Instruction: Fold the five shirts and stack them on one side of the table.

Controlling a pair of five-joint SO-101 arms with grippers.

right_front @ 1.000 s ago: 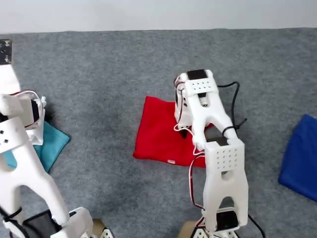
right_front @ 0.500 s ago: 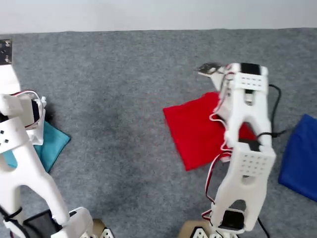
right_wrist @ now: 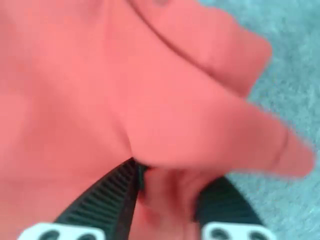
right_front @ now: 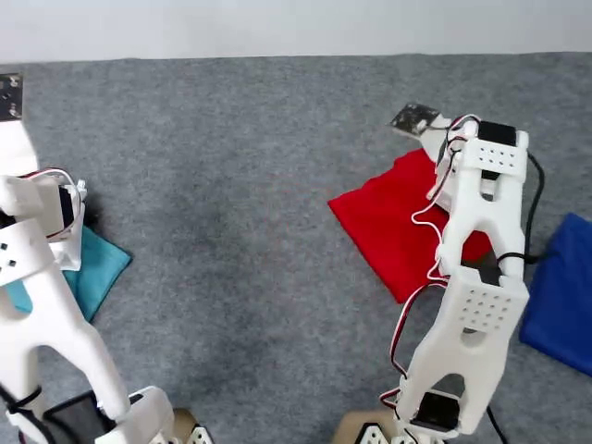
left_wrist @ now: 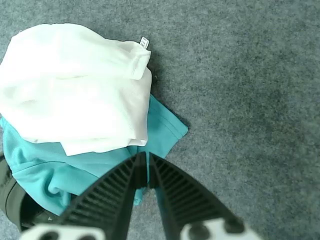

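The right claw (right_wrist: 167,187) is letting go of a bunched ridge of the red shirt (right_wrist: 150,90), with cloth filling the gap between its jaws. In the high view the red shirt (right_front: 393,227) lies on the right half of the bench (right_front: 231,157), skewed at an angle. Its right part is under the right arm and near the blue shirt (right_front: 560,296) at the right edge. The left claw (left_wrist: 148,159) is closed to a sliver with nothing in it. It hangs over the near edge of the teal shirt (left_wrist: 45,170), which has the white shirt (left_wrist: 75,90) lying on top of it at the far left of the bench.

The main risk, as I judge it, is the release. The claw is opening around a ridge of fabric, perhaps just the top layer. Any pull or lift before the jaws are clear could peel that layer away and undo the fold, or let the cloth slip free partway.

The skewed lie adds to this, because setting the shirt on the blue one at that angle would give a crooked pile.

The arm's wires also hang just above the red cloth and could snag it.

Shirts now sit at both ends of the bench, so the stack could end up split between two sides.
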